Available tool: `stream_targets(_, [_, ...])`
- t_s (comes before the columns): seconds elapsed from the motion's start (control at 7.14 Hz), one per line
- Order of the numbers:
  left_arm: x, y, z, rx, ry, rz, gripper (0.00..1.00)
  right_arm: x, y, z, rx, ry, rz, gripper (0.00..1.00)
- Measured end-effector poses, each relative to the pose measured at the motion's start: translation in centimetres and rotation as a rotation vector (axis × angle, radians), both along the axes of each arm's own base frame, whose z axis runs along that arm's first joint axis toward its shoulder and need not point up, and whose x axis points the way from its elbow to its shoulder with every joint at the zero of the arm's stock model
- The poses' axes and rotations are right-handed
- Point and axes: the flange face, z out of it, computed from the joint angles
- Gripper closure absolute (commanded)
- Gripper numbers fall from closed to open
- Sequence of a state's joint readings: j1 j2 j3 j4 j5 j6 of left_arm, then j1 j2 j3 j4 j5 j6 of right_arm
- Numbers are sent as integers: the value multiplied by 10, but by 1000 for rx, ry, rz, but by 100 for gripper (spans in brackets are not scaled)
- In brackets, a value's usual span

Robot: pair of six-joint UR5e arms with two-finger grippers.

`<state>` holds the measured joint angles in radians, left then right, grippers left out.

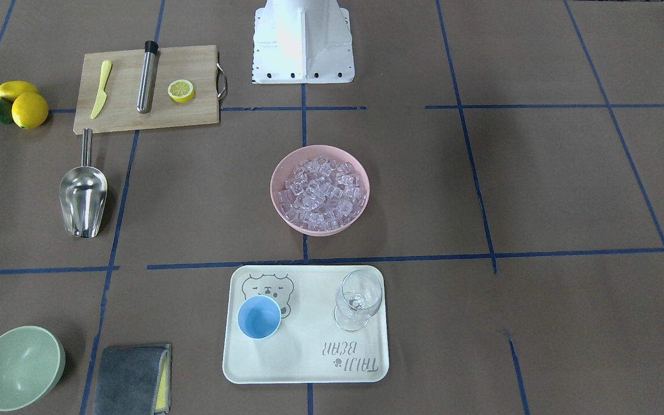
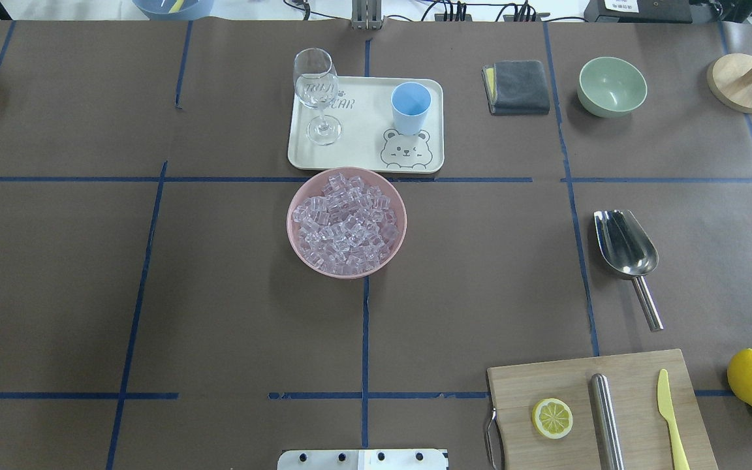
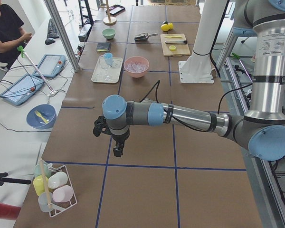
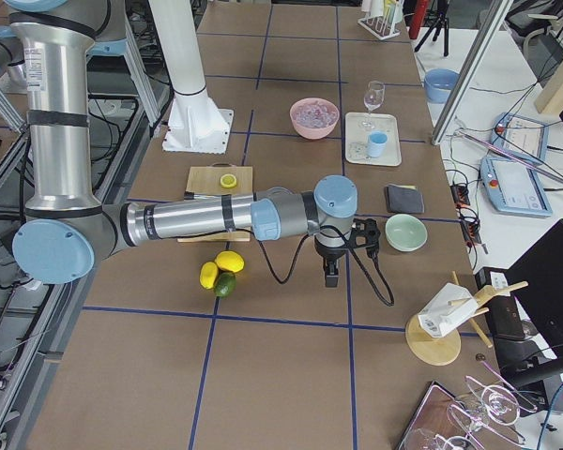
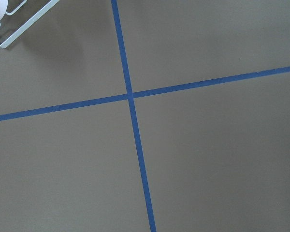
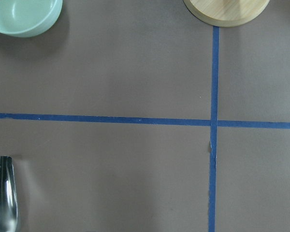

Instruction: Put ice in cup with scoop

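**Two arms level over the table's ends, scoop lying free**

Two long reaches, one at each end of the tabletop.

Left arm [image 3: 190,116]: forearm stretched out level over the left end, wrist bent so the left gripper [image 3: 118,151] points straight down above the brown paper, close to a crossing of blue tape [image 5: 130,94]. Touching nothing. Seen only from the side, so cannot tell how wide the claw stands.

Right arm [image 4: 197,217]: the same pose over the right end, forearm level, right gripper [image 4: 331,275] hanging straight down above bare paper, apart from everything around it. Again seen only from the side, so cannot tell whether the claw is wide or narrow.

Scoop [image 2: 625,245]: flat on the paper toward the right end, between the cutting board [image 2: 532,382] at the right corner on the robot's edge and the green bowl [image 2: 611,85] near the operators' edge. Trough toward the operators' edge, handle toward the robot's edge.

Ice [image 2: 346,222]: heaped in a pink bowl [image 1: 320,230] at the middle of the tabletop.

Cup [image 2: 410,108]: upright on a cream tray [image 2: 366,130] midway along the operators' edge, just beyond the pink bowl, with a wine glass [image 2: 316,85] standing apart from it on the same tray.
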<state>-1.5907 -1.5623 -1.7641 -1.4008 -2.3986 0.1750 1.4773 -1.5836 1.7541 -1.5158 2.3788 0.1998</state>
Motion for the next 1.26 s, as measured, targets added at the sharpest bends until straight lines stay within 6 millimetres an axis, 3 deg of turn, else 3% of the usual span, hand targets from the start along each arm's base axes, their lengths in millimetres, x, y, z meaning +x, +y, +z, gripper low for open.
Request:
stream_targets(0.42, [2,-1,-1,-3,7,-1,0,1,7,-12,17,-3,0,0])
stream_targets(0.7, [12,-9,-17,75,13,25,0,-8,11,-7,13,-8,-20,0])
stream_targets(0.98, [57,-20,-42,272,25,117,0,-30,11,-12,55,-13,-65,0])
stream_targets(1.26, [137,-25,-75,464,78,270,0,-47,12,-16,111,-23,-101,0])
